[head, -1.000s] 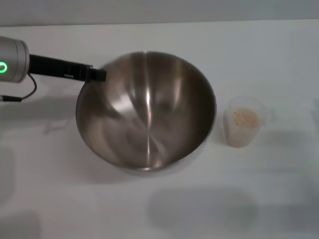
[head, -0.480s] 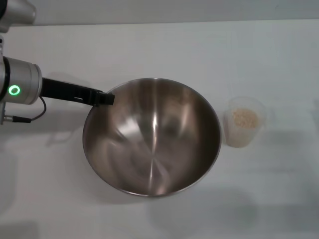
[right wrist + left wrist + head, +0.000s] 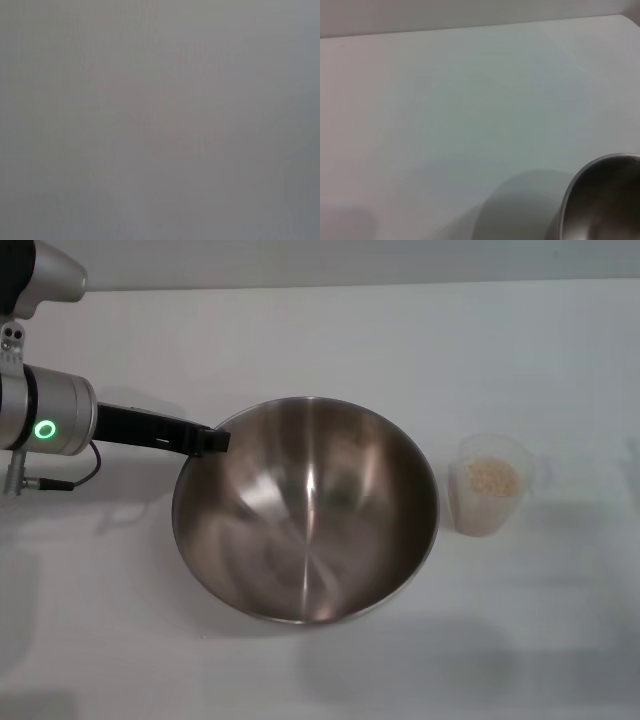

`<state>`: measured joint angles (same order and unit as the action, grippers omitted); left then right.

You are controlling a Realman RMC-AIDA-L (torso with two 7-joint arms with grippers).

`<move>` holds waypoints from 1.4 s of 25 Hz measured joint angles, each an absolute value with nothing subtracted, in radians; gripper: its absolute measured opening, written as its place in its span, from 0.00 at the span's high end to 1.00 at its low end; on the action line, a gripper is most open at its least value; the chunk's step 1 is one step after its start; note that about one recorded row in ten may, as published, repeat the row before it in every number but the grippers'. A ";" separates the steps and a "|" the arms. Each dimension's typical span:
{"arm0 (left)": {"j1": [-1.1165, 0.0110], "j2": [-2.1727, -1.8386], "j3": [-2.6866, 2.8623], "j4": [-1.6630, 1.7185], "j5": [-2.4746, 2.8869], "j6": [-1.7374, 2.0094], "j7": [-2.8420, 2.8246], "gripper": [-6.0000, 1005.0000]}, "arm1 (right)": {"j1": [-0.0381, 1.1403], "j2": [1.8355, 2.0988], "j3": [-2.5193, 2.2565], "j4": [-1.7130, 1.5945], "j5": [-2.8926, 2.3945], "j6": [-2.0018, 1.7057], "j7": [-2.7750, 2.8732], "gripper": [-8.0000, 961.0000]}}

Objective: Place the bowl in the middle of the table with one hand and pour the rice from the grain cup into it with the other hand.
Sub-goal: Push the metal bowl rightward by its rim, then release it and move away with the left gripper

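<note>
White table (image 3: 330,330), left gripper (image 3: 212,439) fingers clamped on bowl (image 3: 305,508) rim, grain cup (image 3: 489,485) upright

Pale grey wall (image 3: 350,260) strip beyond the far edge, plain, nothing else besides

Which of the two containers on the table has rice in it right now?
The grain cup, the small clear one on the robot's right. The wide steel bowl beside it, at the left gripper, is empty.

You're at a bare lab-style test bench, not a lived-in kitchen: plain white table (image 3: 330,330), pale blank wall (image 3: 330,260) at 12 o'clock, only a bowl (image 3: 305,508) and cup (image 3: 489,484) staged.
</note>
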<state>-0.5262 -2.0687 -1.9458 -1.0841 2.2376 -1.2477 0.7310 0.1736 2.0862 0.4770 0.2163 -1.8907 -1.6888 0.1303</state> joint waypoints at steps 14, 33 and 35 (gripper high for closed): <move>-0.525 -2.063 -1.951 -1.084 2.184 -1.248 0.759 0.92 | 0.173 2.086 0.477 0.216 -1.891 -1.697 0.130 0.22; -0.476 -2.069 -1.957 -1.285 2.021 -1.136 0.926 0.27 | 0.172 2.085 0.477 0.215 -1.886 -1.697 0.130 0.22; -0.426 -2.070 -1.907 -1.349 2.001 -0.978 0.963 0.21 | 0.172 2.085 0.477 0.215 -1.886 -1.697 0.130 0.22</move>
<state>-0.4263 -2.0704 -1.9069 -1.3488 2.0009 -0.9782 0.9634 0.1718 2.0846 0.4771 0.2146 -1.8857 -1.6969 0.1303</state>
